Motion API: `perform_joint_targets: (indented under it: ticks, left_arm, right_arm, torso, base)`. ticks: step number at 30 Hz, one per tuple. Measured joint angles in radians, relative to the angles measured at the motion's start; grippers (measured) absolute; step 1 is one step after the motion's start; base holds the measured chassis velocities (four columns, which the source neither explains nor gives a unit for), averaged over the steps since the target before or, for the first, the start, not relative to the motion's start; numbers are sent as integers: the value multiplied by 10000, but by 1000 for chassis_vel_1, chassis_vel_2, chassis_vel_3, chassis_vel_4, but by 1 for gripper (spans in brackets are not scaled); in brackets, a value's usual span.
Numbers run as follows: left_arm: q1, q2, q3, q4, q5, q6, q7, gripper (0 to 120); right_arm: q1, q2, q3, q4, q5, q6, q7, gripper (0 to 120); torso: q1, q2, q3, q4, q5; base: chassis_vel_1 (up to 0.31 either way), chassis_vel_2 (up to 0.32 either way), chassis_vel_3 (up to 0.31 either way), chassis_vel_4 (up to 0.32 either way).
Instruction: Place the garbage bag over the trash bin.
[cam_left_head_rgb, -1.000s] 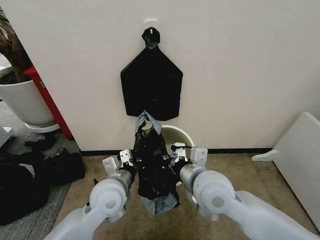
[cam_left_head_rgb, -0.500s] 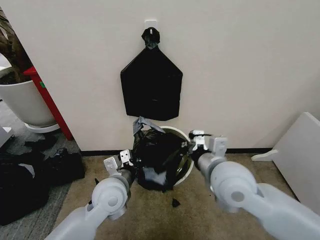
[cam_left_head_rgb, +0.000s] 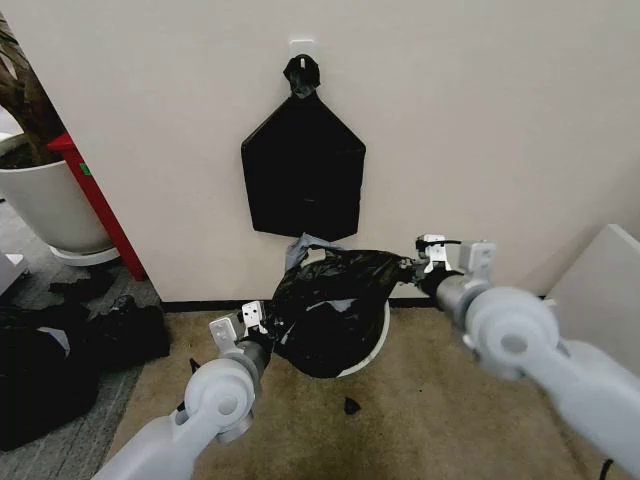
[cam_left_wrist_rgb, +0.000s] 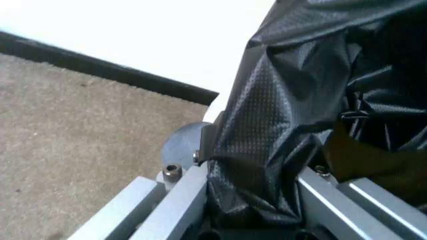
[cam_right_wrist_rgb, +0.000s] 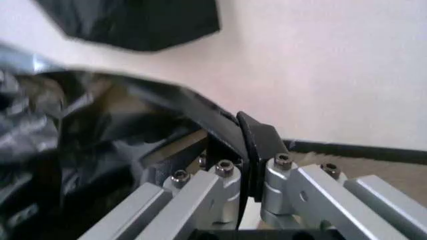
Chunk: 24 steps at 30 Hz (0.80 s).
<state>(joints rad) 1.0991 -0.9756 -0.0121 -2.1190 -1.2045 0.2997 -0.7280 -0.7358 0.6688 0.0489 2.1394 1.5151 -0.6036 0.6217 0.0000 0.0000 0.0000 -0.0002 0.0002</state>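
Observation:
The garbage bag (cam_left_head_rgb: 335, 305) is a crinkly black plastic bag stretched between my two grippers, hanging in front of the wall. My left gripper (cam_left_head_rgb: 268, 325) is shut on its lower left edge; the left wrist view shows the bag (cam_left_wrist_rgb: 287, 125) pinched between the fingers (cam_left_wrist_rgb: 203, 145). Up and to the right, my right gripper (cam_left_head_rgb: 412, 268) is shut on the bag's rim (cam_right_wrist_rgb: 200, 112). Behind and below the bag, only the white rim of the trash bin (cam_left_head_rgb: 375, 345) peeks out.
A flat black bundle of bags (cam_left_head_rgb: 303, 168) hangs from a hook on the wall above. A large white plant pot (cam_left_head_rgb: 45, 205) and a red panel (cam_left_head_rgb: 100, 210) stand at left, dark bags (cam_left_head_rgb: 60, 350) lie on the floor, a white board (cam_left_head_rgb: 600, 300) leans at right.
My right gripper has swung up and to the right, pulling the bag's mouth wide open. The bag went from a narrow hanging bundle to a stretched shape over the bin. The left gripper stayed put.

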Motion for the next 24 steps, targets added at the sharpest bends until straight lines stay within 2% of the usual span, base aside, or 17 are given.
perform_joint_targets:
  ticks: [1, 9, 12, 17, 24]
  left_arm:
    - [0, 0, 0, 0, 0, 0, 0, 0]
    - [767, 160, -428, -335, 487, -36, 1251, 0]
    - [909, 188, -501, -370, 603, -92, 1442, 0]
    - [1038, 130, -572, -341, 786, -301, 1817, 0]
    - [1035, -18, -552, -164, 988, -667, 2266, 0]
  right_arm:
    - [0, 0, 0, 0, 0, 0, 0, 0]
    - [-32, -582, 27, -1511, -865, -954, -3475, 0]
    - [-34, -741, 24, -1709, -1031, -1034, -4078, 0]
    - [-261, -1158, -17, -2039, -1832, -912, -5725, 0]
    - [-863, -1519, 21, -2299, -3324, -385, -7038, 0]
  torso:
    - [0, 0, 0, 0, 0]
    - [0, 0, 0, 3, 0]
    - [0, 0, 0, 3, -1]
    - [0, 0, -1, 2, -2]
    - [0, 0, -1, 0, 0]
  base:
    - [0, 0, 0, 0]
    - [0, 0, 0, 0]
    - [0, 0, 0, 0]
    - [0, 0, 0, 0]
    - [0, 0, 0, 0]
